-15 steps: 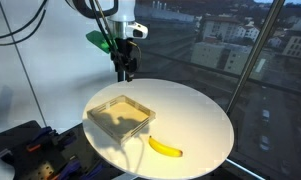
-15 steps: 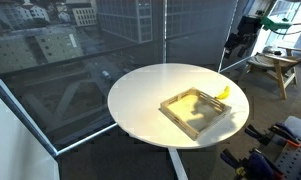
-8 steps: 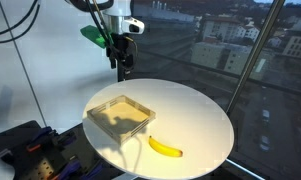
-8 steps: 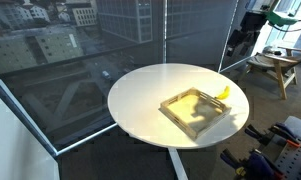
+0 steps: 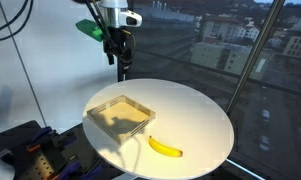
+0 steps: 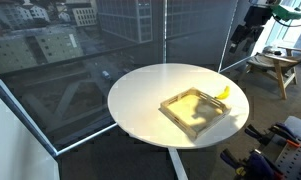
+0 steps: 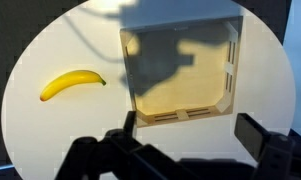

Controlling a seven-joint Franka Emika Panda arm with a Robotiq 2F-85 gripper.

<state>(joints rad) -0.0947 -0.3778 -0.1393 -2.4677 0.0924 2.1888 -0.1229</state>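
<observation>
My gripper (image 5: pixel 121 66) hangs high above the far side of the round white table (image 5: pixel 200 110), open and empty. It also shows in an exterior view (image 6: pixel 236 40). A shallow wooden tray (image 5: pixel 120 114) lies on the table below it, empty, seen too in an exterior view (image 6: pixel 195 110) and in the wrist view (image 7: pixel 180 70). A yellow banana (image 5: pixel 165 147) lies on the table beside the tray, also in an exterior view (image 6: pixel 222 92) and in the wrist view (image 7: pixel 72 83). My open jaws (image 7: pixel 190 135) frame the tray's near edge from above.
Glass window walls (image 5: pixel 240 50) stand right behind the table. A wooden armchair (image 6: pixel 273 66) stands beyond the table. Black equipment (image 5: pixel 25 150) sits low beside the table edge.
My gripper has risen straight up and slightly away from the table. The tray and banana have not moved.
</observation>
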